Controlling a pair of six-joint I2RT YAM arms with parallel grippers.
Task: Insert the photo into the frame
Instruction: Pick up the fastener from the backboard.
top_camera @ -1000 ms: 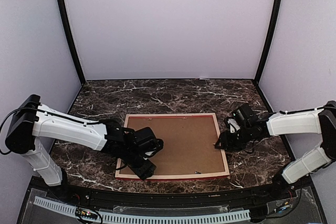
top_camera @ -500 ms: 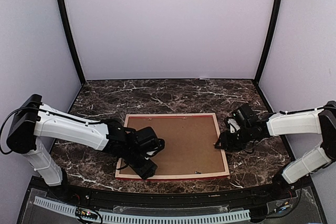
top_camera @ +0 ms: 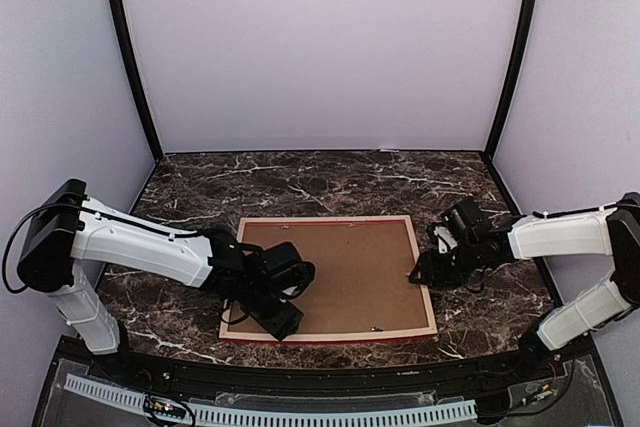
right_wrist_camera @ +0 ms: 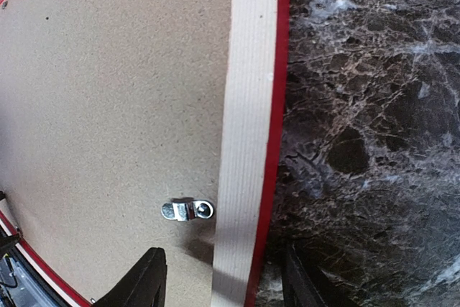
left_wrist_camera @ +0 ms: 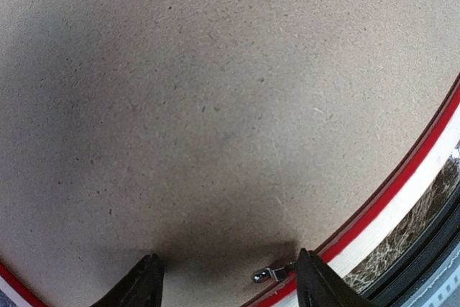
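The frame [top_camera: 427, 292] lies face down on the marble table, pale wood back up, red edge showing. A brown backing board [top_camera: 350, 267] fills it; the photo is hidden. My left gripper [top_camera: 284, 321] is open and empty, low over the board's near left part. In the left wrist view, my left gripper [left_wrist_camera: 228, 269] has a small metal turn clip [left_wrist_camera: 269, 274] by its right finger and the frame rail [left_wrist_camera: 420, 188] beyond. My right gripper [top_camera: 418, 275] is open and empty. In the right wrist view, my right gripper [right_wrist_camera: 221, 272] straddles the right rail [right_wrist_camera: 248, 106] just below a metal clip [right_wrist_camera: 187, 210].
Dark marble tabletop [top_camera: 330, 182] surrounds the frame and shows in the right wrist view [right_wrist_camera: 374, 106]. Another small clip [top_camera: 376, 327] sits at the board's near edge. Purple walls close in the back and sides. A black ledge [top_camera: 330, 372] runs along the near table edge.
My left gripper has shifted slightly right and toward the near edge over the backing board. The right arm and the frame have not moved.
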